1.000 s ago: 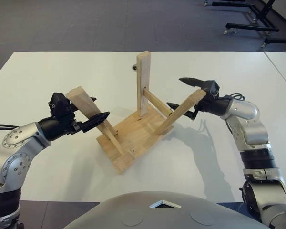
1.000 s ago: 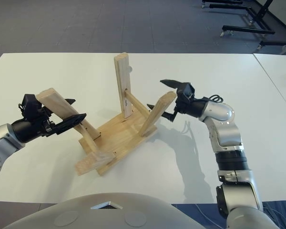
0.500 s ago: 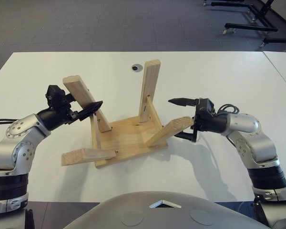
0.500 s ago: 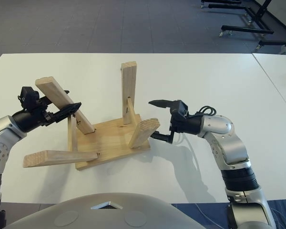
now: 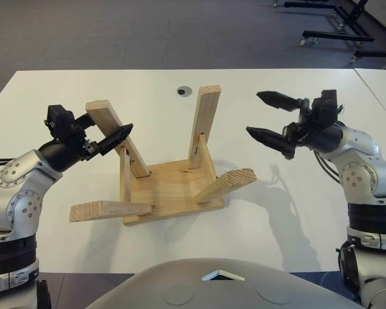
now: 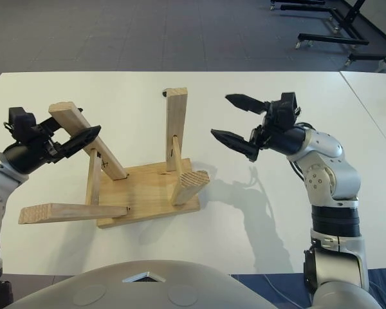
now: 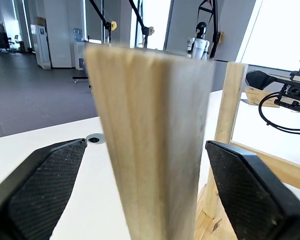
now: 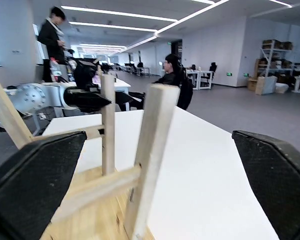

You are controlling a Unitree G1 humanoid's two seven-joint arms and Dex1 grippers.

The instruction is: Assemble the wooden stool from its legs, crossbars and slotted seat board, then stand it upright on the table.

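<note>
The stool lies upside down, its seat board (image 5: pixel 174 194) flat on the white table (image 5: pixel 289 212). One leg (image 5: pixel 202 125) stands upright at the back. The right front leg (image 5: pixel 228 185) leans outward low over the board. The left front leg (image 5: pixel 106 210) lies almost flat, pointing left. My left gripper (image 5: pixel 112 125) is open around the top of the slanted back left leg (image 5: pixel 136 162), which stands between its fingers (image 7: pixel 40 187). My right gripper (image 5: pixel 276 119) hangs open above the table, right of the stool, touching nothing. Thin crossbars (image 5: pixel 206 158) join the legs.
A small dark round fitting (image 5: pixel 184 91) sits in the table top behind the stool. Bare table stretches right of and in front of the stool. A second table's edge (image 5: pixel 379 80) lies at the far right. Metal stands (image 5: pixel 338 35) rest on the floor beyond.
My right gripper has moved up and back, away from the stool. My left gripper drew back left with its leg. The stool has shifted slightly left.
</note>
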